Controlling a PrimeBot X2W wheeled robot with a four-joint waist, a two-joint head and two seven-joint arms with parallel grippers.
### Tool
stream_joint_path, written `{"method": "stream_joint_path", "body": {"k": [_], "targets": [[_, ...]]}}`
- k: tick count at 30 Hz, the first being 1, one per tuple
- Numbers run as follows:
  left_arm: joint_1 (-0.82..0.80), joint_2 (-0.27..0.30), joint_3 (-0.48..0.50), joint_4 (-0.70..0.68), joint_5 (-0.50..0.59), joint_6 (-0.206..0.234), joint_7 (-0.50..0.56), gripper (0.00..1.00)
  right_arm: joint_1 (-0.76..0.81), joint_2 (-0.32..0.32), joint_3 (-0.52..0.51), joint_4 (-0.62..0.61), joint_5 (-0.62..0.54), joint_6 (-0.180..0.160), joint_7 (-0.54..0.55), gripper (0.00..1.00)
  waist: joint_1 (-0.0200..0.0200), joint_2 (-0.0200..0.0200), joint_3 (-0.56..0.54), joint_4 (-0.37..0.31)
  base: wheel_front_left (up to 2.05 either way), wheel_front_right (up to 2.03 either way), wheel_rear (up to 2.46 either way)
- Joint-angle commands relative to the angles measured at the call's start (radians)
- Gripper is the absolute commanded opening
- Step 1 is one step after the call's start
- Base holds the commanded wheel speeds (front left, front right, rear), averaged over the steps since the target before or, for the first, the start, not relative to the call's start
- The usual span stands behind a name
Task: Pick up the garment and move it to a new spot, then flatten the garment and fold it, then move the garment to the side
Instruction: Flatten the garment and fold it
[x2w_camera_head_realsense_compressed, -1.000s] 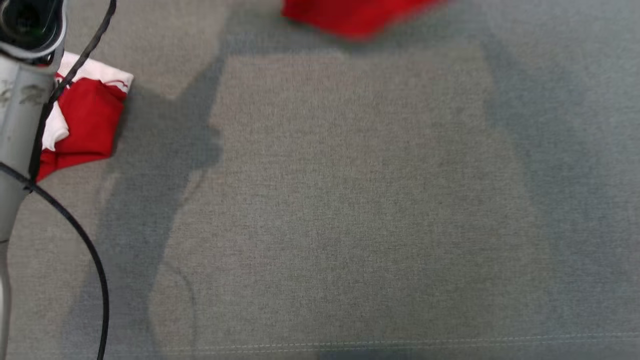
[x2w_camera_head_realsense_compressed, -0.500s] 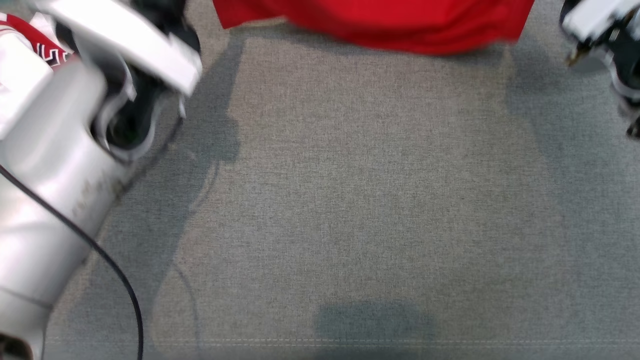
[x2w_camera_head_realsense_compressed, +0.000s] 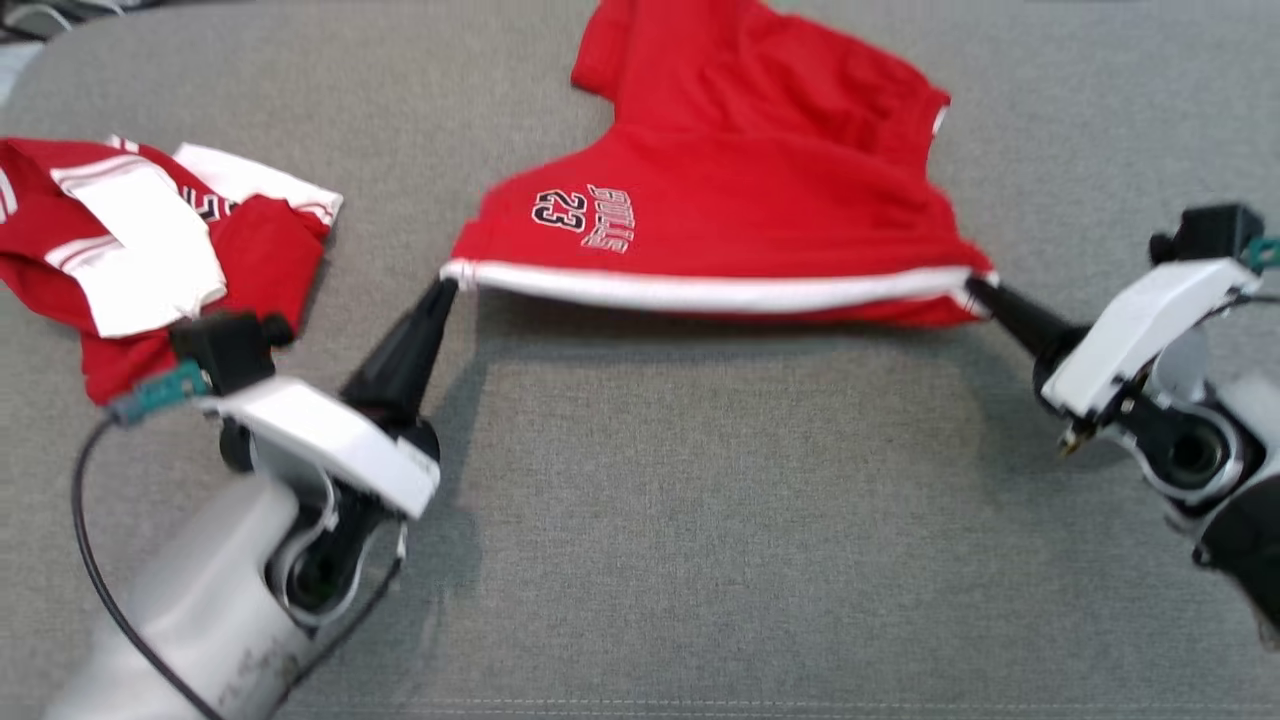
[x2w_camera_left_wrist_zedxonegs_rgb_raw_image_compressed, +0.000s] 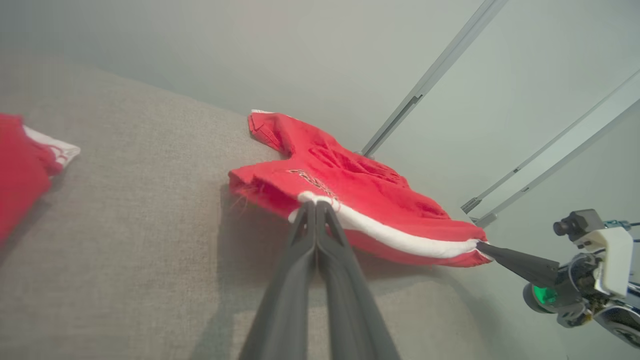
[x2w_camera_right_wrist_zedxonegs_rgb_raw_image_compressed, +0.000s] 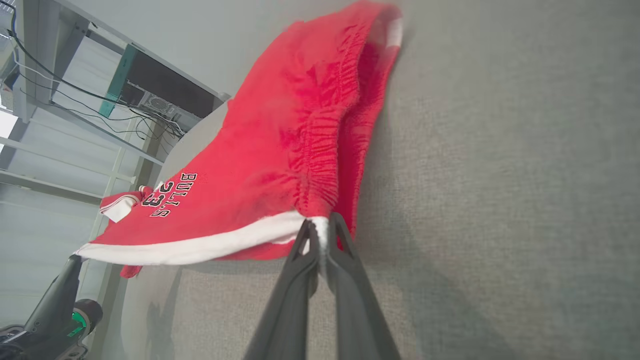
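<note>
My left gripper (x2w_camera_head_realsense_compressed: 446, 288) has its two dark fingers pinched tight on one corner of the white hem (x2w_camera_head_realsense_compressed: 700, 291) of the red shorts (x2w_camera_head_realsense_compressed: 740, 200). It is the corner nearest the crumpled jersey (x2w_camera_head_realsense_compressed: 150, 250). From the wrist I can see the tips meeting right on the white band, with red cloth bunched just behind them.

My right gripper (x2w_camera_head_realsense_compressed: 973, 287) is clamped the same way on the hem's other corner, the one farthest from the jersey. There the gathered side of the shorts runs straight down into the tips.

Between the two grips the hem is pulled into a nearly straight line, lifted off the grey cushion (x2w_camera_head_realsense_compressed: 700, 520), with a shadow under it. The rest of the shorts slopes away from me and rests on the cushion, beside the jersey but not touching it.

The "23" and lettering print (x2w_camera_head_realsense_compressed: 585, 220) sits on the half of the shorts closer to the jersey. A black cable (x2w_camera_head_realsense_compressed: 85, 520) loops off my left forearm, on the near side of the jersey.
</note>
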Motion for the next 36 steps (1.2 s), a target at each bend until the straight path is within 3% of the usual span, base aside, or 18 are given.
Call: {"method": "stream_joint_path", "body": {"k": [1,10,23,24,25,26,32,36], "targets": [[0.003,0.028,0.045,-0.016,0.017,-0.007,-0.013,0.00,0.034,-0.016,0.006,-0.023,0.004,0.005,-0.014,0.00,0.0000,-0.0001,-0.048,-0.005,0.00,0.00,0.00],[0.200,-0.032,0.070,0.036,0.084,-0.007,-0.013,0.00,0.183,-0.007,0.056,-0.042,-0.003,0.005,-0.050,0.00,0.0000,-0.0001,-0.152,-0.029,0.00,0.00,0.00],[0.350,-0.074,0.146,0.090,0.204,-0.007,-0.013,0.00,0.285,0.007,0.101,-0.036,-0.015,0.005,-0.088,0.00,0.0000,-0.0001,-0.219,-0.051,0.00,0.00,0.00],[0.356,-0.078,0.153,0.097,0.216,-0.007,-0.013,0.21,0.289,0.008,0.105,-0.032,-0.021,0.005,-0.096,0.34,0.0000,-0.0001,-0.223,-0.051,0.00,0.00,0.00],[0.362,-0.082,0.157,0.106,0.229,-0.007,-0.013,0.72,0.292,0.010,0.109,-0.027,-0.029,0.005,-0.106,1.00,0.0000,-0.0001,-0.226,-0.051,0.00,0.00,0.00],[0.368,-0.086,0.159,0.113,0.241,-0.007,-0.013,1.00,0.294,0.011,0.115,-0.023,-0.038,0.005,-0.114,1.00,0.0000,-0.0001,-0.228,-0.051,0.00,0.00,0.00],[0.388,-0.098,0.213,0.162,0.326,-0.007,-0.013,1.00,0.305,0.002,0.140,-0.010,-0.078,0.005,-0.173,1.00,0.0000,-0.0001,-0.245,-0.051,0.00,0.00,0.00],[0.405,-0.113,0.316,0.161,0.423,-0.007,-0.013,1.00,0.310,-0.019,0.134,-0.004,-0.103,0.005,-0.256,1.00,0.0000,-0.0001,-0.259,-0.051,0.00,0.00,0.00]]}}
